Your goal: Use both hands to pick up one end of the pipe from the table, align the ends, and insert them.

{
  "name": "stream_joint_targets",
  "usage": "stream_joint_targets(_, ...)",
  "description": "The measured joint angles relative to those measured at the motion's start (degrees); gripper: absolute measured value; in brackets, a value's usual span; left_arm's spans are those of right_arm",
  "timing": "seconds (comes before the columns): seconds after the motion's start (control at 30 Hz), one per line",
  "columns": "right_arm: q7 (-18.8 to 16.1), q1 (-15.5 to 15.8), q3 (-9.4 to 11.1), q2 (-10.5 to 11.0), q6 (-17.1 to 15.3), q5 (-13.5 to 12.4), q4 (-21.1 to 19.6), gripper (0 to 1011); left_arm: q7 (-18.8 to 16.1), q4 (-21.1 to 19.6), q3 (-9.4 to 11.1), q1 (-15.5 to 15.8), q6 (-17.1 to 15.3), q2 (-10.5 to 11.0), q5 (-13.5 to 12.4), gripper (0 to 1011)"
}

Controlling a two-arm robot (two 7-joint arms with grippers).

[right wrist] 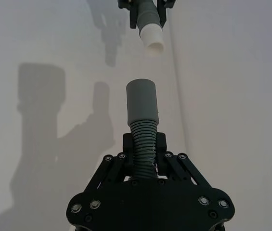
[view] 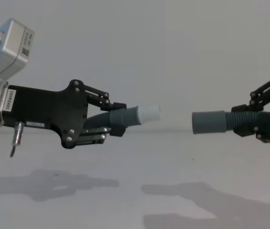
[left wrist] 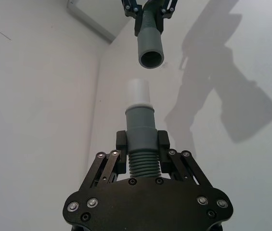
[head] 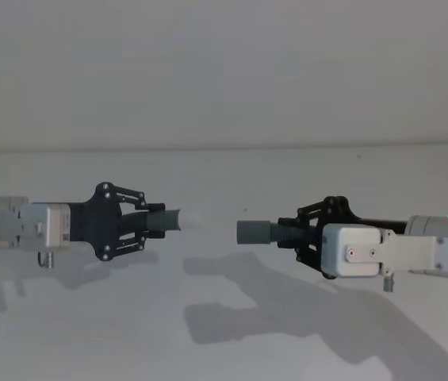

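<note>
Both pipe pieces hang in the air above the table [head: 224,341], end to end with a small gap. My left gripper [head: 149,221] is shut on the smooth grey part of the left piece [view: 125,117]. Its white plug tip [head: 200,218] points right. My right gripper [head: 293,232] is shut on the ribs of the other piece [right wrist: 143,132], whose open dark grey cuff [head: 255,232] faces left. The tip [view: 146,113] sits slightly higher than the cuff [view: 209,122]. In the left wrist view the cuff's opening [left wrist: 151,57] is just beyond the tip [left wrist: 138,91], a little to one side.
Only the arms' shadows [head: 231,317] lie on the table [view: 135,162] below. A pale wall [head: 224,71] rises behind it, and the table's far edge [head: 224,148] runs across the head view.
</note>
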State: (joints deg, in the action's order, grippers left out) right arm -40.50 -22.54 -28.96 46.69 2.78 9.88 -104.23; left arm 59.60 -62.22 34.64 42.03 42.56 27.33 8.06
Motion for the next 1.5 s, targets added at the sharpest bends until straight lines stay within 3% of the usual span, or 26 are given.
stream_joint_targets(0.9, 1.1, -1.4, -1.8, -2.0, -6.2, 2.9, -3.7, 234, 0.0, 0.0, 0.0, 0.0, 0.0, 0.0, 0.0, 336)
stream_joint_targets(1.5, 0.2, -3.5, -3.9, -4.0, -9.2, 4.3, -3.4, 233, 0.0, 0.0, 0.0, 0.0, 0.0, 0.0, 0.0, 336)
